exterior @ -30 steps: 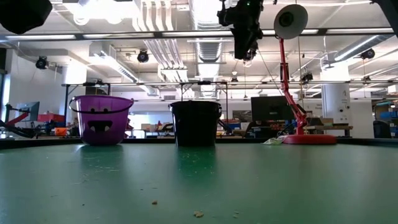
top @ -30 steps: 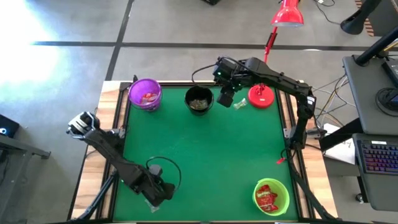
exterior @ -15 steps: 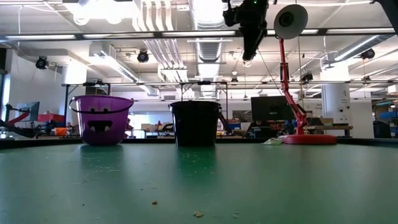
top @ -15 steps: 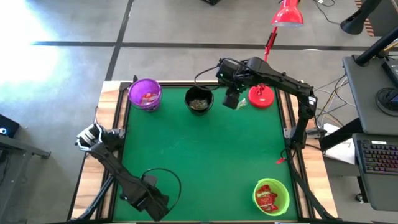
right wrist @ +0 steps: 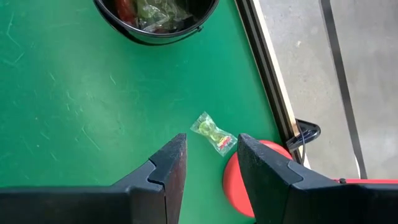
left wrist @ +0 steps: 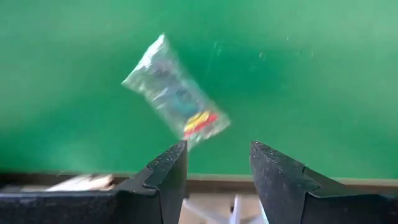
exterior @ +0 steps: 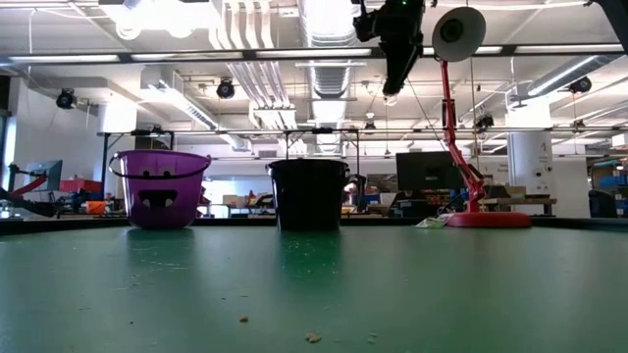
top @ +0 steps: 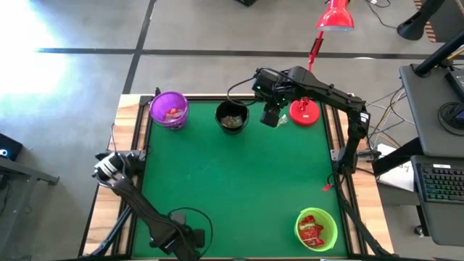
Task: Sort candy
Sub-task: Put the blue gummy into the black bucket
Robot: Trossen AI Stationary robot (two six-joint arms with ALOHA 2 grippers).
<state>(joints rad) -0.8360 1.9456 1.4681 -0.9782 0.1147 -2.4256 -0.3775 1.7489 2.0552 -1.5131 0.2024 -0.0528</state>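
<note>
Left arm has swung its wrist end further down the table's left edge since the earlier frame; right arm has edged slightly toward the lamp.

Green table [top: 232,181] carries the purple bowl [top: 170,109], black bowl [top: 232,116] and green bowl [top: 317,228], each with candy inside.

Right gripper [right wrist: 208,171] hangs above the far edge between black bowl [right wrist: 155,18] and red lamp base [top: 305,112], fingers apart, empty.

Left gripper [left wrist: 217,168] sits low at the near left corner, fingers apart, empty.

Clear-wrapped candy [right wrist: 212,133] lies just beside the lamp base; another clear-wrapped candy [left wrist: 176,107] lies near the table edge.
</note>
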